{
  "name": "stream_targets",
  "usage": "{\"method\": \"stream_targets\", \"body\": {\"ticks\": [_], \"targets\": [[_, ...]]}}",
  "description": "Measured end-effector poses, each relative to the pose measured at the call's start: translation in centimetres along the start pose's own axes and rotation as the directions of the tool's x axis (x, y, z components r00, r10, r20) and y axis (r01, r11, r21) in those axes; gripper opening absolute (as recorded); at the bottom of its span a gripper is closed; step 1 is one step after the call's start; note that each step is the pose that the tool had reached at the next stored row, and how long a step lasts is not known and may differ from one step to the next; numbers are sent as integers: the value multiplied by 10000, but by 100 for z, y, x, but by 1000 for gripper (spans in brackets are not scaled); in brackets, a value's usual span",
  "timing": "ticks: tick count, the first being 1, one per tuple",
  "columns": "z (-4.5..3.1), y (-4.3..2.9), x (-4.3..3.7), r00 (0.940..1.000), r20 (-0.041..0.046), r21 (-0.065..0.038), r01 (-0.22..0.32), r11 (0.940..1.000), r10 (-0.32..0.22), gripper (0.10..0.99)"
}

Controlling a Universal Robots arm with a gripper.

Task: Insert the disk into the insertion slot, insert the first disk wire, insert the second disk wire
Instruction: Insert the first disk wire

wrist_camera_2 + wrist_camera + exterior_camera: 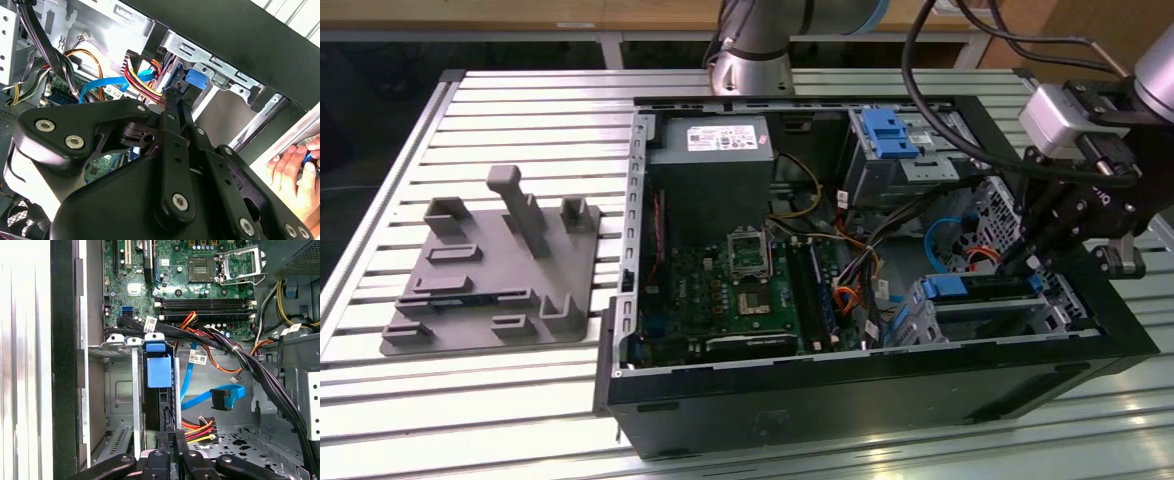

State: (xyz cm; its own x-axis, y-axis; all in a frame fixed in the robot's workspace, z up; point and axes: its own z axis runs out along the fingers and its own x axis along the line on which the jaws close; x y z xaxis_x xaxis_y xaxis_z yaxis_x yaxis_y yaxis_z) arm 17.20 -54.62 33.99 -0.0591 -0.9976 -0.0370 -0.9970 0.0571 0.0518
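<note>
The disk point(159, 372), in its blue carrier, sits inside the insertion slot point(120, 390), a silver cage at the case's front corner on the exterior view's right point(927, 320). The disk point(977, 290) lies just below my gripper point(1014, 268). In both wrist views my gripper point(171, 432) is shut, fingers nearly together, on the black connector of a red, yellow and black disk wire point(200, 427) at the disk's rear edge. That same wire point(147, 82) ends at my gripper point(175, 92), beside the blue carrier point(197, 79). A second disk wire point(222, 399), a blue ribbon with a black plug, hangs loose nearby.
The open computer case holds a green motherboard point(747, 290), a power supply point(714, 150) and a taller bay with a blue latch point(887, 135). A thick black cable bundle point(240, 355) crosses near the cage. A grey fixture point(494, 270) lies on the slatted table. A person's hand point(292, 170) is outside the case.
</note>
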Motion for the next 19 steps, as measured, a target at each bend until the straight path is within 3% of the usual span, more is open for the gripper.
{"method": "stream_targets", "body": {"ticks": [19], "targets": [[35, -6, 17, 10000, -2, 0, 0, 10000, 0, 165]]}}
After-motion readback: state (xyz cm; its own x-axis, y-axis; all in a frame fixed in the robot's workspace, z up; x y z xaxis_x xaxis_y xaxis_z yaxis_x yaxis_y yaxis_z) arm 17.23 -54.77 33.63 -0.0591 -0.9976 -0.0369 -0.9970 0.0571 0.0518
